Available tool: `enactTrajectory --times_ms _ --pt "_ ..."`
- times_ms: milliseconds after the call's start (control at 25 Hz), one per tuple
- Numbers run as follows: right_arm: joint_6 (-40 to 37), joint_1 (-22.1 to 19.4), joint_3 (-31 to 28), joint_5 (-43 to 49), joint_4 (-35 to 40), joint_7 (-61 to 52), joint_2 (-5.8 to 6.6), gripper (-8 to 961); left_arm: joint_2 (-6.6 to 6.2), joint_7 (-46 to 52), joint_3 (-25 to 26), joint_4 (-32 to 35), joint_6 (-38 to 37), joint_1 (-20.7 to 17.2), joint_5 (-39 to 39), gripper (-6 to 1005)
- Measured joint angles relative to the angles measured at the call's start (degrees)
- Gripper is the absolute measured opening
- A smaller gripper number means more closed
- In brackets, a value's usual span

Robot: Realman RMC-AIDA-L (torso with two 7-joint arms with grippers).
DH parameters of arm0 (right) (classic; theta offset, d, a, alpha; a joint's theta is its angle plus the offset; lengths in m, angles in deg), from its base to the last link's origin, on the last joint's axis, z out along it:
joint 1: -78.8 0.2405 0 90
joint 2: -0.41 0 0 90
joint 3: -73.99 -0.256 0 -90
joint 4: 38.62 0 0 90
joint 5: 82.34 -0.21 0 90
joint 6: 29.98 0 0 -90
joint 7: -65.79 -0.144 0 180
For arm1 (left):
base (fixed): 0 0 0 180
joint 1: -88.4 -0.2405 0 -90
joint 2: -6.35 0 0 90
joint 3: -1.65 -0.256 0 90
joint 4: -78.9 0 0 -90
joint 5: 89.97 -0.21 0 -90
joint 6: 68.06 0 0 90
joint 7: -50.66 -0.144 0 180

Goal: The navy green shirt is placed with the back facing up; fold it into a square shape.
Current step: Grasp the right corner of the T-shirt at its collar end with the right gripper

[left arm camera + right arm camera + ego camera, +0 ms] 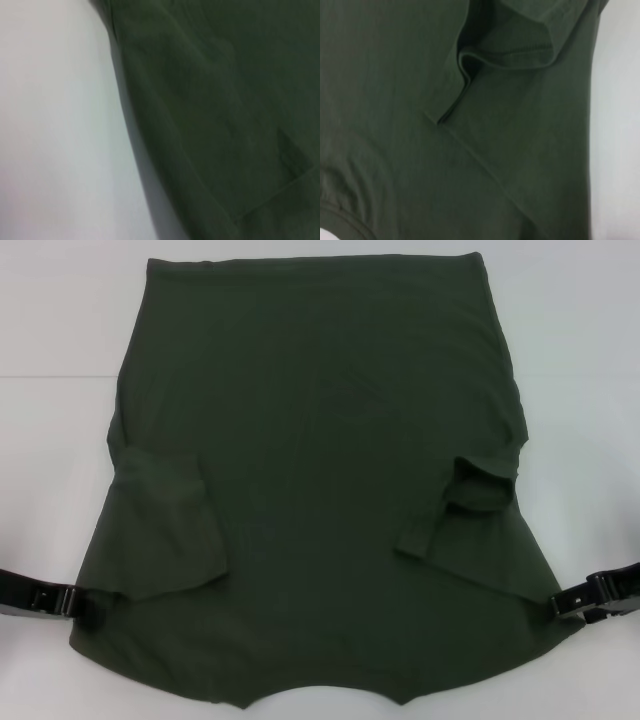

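Note:
The navy green shirt [320, 490] lies flat on the white table [50, 340], hem at the far side and neckline [320, 695] at the near edge. Both short sleeves are folded inward onto the body: one on the left [165, 530], and a rumpled one on the right [470, 495]. My left gripper [88, 608] sits low at the shirt's near left edge, by the shoulder. At the near right edge, my right gripper [560, 602] meets the fabric. The left wrist view shows the shirt's side edge [225, 100]. In the right wrist view, the folded sleeve [520, 35] and the collar curve [345, 215] are seen.
Bare white table shows on both sides of the shirt [590, 390] and beyond the hem. The same table surface appears in the left wrist view [50, 125] and along one side of the right wrist view [620, 125].

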State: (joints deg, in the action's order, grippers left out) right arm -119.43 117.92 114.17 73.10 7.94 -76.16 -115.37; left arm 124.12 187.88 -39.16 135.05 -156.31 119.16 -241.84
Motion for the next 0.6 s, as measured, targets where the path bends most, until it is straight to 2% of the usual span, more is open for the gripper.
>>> enactTrajectory --times_ms 200,600 --pt "0.55 0.2 0.44 -0.14 -0.26 0.01 -0.09 834 0.0 -0.07 -0.05 0.01 0.1 0.04 0.0 51" --pt "1.31 1.22 1.68 -0.11 -0.36 -0.11 -1.31 832 0.0 -0.48 0.03 -0.08 0.19 0.08 0.0 54"
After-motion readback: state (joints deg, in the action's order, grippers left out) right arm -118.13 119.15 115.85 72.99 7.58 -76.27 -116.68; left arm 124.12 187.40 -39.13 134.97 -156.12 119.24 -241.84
